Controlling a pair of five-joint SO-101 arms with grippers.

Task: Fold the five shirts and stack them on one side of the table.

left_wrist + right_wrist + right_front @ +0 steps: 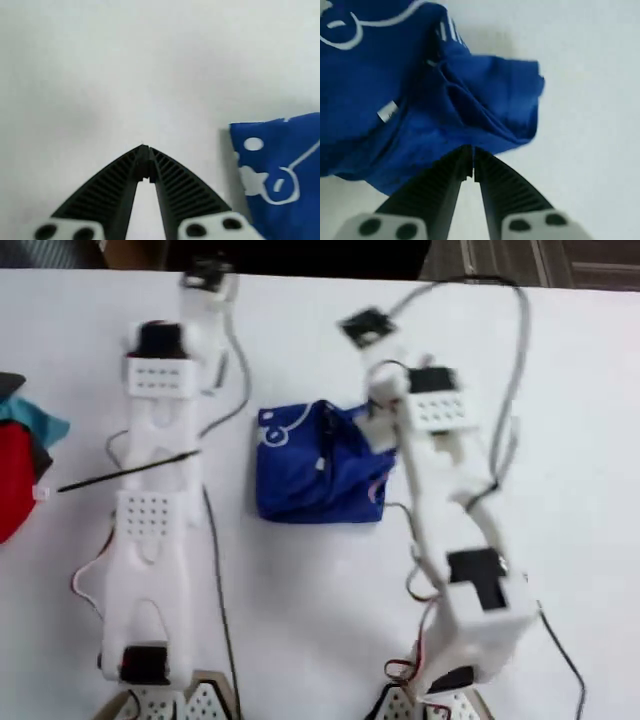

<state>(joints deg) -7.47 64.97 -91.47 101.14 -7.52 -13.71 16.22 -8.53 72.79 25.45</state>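
The blue shirt (315,465) lies bunched and partly folded near the middle of the white table (300,620), between the two arms, with white print on its upper face and a small white tag (387,112) showing in a crease.

The right arm (440,440) bends over the shirt's right corner and covers that edge in the high view. The right end effector (468,152) has its fingers pressed together, with the tips at the hem of the cloth; I cannot tell whether any fabric is caught between them.

The left arm (150,510) stretches straight along the table, apart from the shirt. The left end effector (145,152) is also pressed together, over bare table with the shirt's printed corner off to one side.

A grey cable (238,390) runs between the left arm and the shirt, and a thin black wire (130,470) crosses the left arm. At the table's left edge is a pile of red cloth (12,485), with teal cloth (40,422) and a dark piece on top of it.
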